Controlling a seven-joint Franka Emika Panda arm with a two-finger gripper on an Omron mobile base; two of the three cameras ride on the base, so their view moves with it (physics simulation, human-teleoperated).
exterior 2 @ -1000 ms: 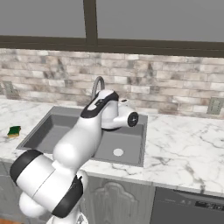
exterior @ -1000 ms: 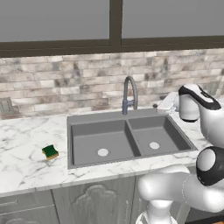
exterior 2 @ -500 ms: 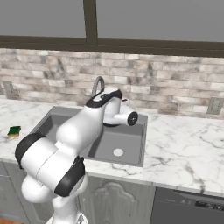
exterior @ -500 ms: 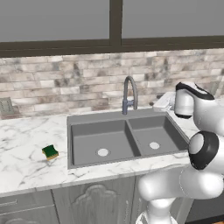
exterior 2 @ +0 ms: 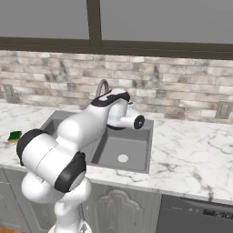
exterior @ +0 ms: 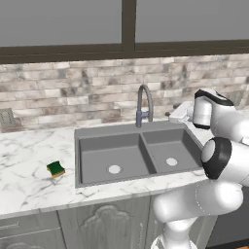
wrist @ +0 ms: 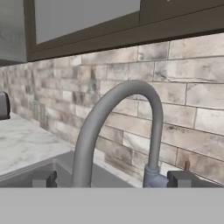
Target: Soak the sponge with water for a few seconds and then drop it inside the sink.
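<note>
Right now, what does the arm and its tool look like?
The arm is glossy white with rounded, bulbous link shells and dark grey to black bands at the joints. No cables or markings can be made out. The tool shows as two small dark grey, blocky finger tips in the hand view.

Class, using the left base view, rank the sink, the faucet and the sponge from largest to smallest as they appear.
1. Sink, by far the largest.
2. Faucet, a slim arch behind the basins.
3. Sponge, a small block on the counter left of the sink.
</note>
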